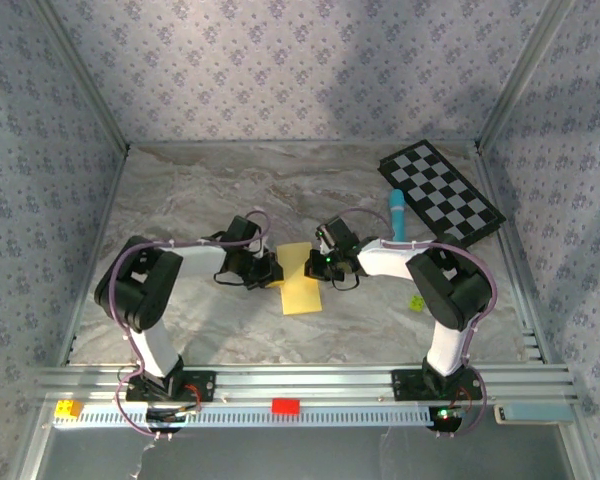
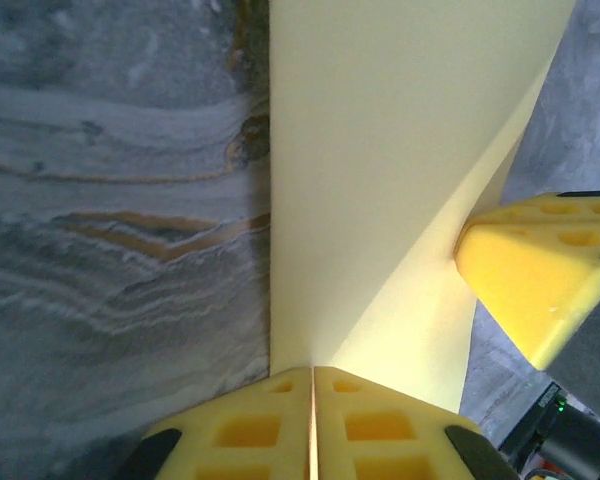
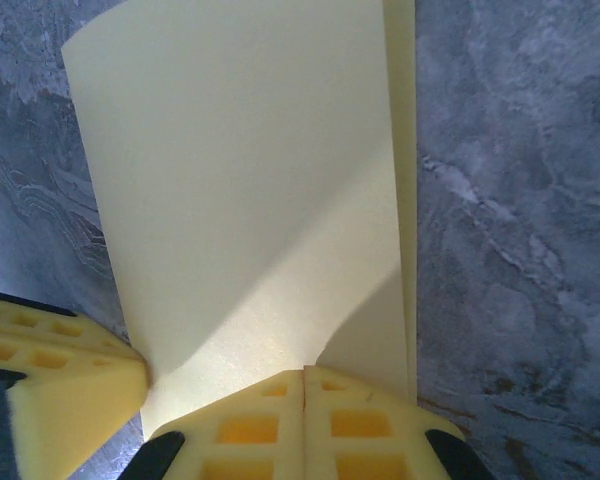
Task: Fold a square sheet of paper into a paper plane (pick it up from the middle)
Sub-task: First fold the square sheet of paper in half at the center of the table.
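The square sheet of paper (image 1: 300, 282) is plain yellow and lies mid-table as a folded oblong strip rather than a pointed paper plane. My left gripper (image 1: 273, 272) is shut on its left edge. In the left wrist view the jaws (image 2: 312, 372) meet with a thin line of paper (image 2: 380, 150) between them. My right gripper (image 1: 323, 266) is shut on the opposite edge, and a raised flap of the sheet (image 3: 240, 180) runs into its closed jaws (image 3: 303, 375). Each wrist view catches the other gripper's yellow fingers (image 2: 535, 280) (image 3: 60, 385) at the paper's edge.
A black-and-white checkered board (image 1: 442, 192) lies at the back right with a light-blue marker (image 1: 396, 215) beside it. A tiny yellow-green ball (image 1: 417, 301) sits near the right arm. A red brick (image 1: 285, 406) and a yellow brick (image 1: 68, 408) rest on the front rail.
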